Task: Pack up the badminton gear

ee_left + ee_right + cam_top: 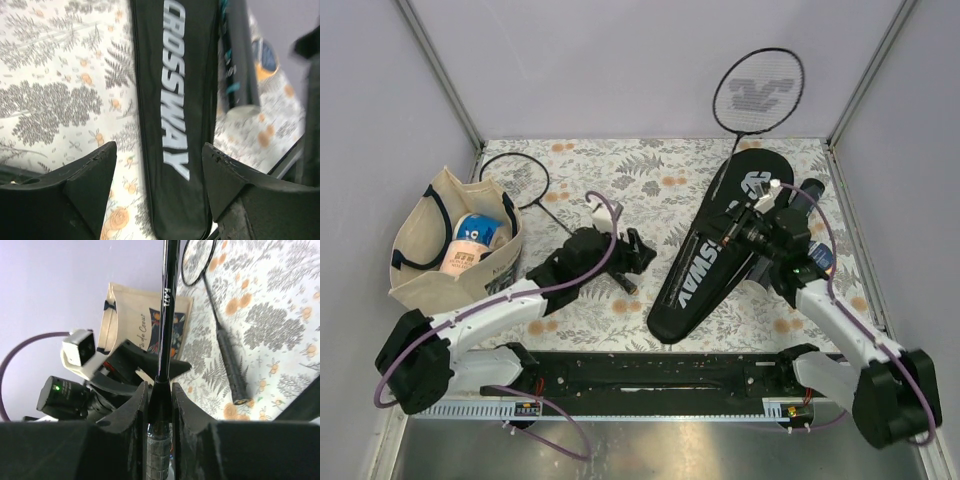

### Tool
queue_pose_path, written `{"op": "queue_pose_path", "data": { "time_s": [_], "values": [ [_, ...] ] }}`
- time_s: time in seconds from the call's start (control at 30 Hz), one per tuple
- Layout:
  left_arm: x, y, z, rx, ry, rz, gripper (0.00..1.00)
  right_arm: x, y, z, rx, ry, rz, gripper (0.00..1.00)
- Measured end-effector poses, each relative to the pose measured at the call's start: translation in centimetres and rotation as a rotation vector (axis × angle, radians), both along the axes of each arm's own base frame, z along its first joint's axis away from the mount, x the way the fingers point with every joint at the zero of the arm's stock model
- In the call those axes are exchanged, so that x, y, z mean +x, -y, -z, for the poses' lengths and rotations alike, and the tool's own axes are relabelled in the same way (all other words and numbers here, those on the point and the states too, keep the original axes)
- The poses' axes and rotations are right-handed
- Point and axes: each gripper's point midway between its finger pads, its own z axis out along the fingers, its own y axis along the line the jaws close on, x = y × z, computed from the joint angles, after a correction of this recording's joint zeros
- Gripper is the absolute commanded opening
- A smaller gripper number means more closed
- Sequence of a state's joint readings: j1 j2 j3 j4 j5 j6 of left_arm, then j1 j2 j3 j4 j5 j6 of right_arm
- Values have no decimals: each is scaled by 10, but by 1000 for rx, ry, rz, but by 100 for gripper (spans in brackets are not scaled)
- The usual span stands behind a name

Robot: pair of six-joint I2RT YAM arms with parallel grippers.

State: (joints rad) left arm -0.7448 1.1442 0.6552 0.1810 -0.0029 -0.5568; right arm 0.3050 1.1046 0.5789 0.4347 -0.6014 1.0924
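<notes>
The right gripper [160, 390] is pinched narrow on the held racquet [167, 290], right at the neck where the thin shaft meets the handle. That is the main risk: the whole length of the racquet levers on that slim, smooth point, so the racquet could swivel or slide between the jaws if the arm swings fast. From the overhead camera its head [758, 92] stands past the table's far edge near the back wall, where a turn could knock it. The CROSSWAY cover [705, 265] lies flat on the right half of the table beneath the right gripper [757, 212]. No frame shows whether its zip is open, so a racquet head pushed at a closed edge would likely just shove the cover along. Nothing pins the cover: the left gripper [638, 250] stands wide and empty just left of it. The second racquet [555, 215] lies on the table's left side, its handle end near the left gripper, and a careless sweep could bump it. Only the right wrist camera shows the pinch itself, with the second racquet [230, 360] and the beige tote bag [130, 315] behind. Only the left wrist camera shows the spread left gripper [160, 150] framing the cover's [172, 100] narrow end, and a dark tube [240, 60] with teal marks just beside the cover. Only the overhead camera gives the overall layout, with the tote bag [420, 270] at far left. No shuttlecocks can be made out in any view
</notes>
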Motion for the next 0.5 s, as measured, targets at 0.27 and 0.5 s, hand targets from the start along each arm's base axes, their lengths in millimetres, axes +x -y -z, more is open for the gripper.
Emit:
{"op": "queue_pose_path", "data": {
  "time_s": [0.27, 0.5],
  "values": [
    [-18, 41, 72, 253, -90, 106, 64, -25, 35, -51, -131, 184, 142, 0],
    [-6, 66, 131, 378, -179, 126, 63, -30, 45, -36, -221, 160, 170, 0]
  ]
}}
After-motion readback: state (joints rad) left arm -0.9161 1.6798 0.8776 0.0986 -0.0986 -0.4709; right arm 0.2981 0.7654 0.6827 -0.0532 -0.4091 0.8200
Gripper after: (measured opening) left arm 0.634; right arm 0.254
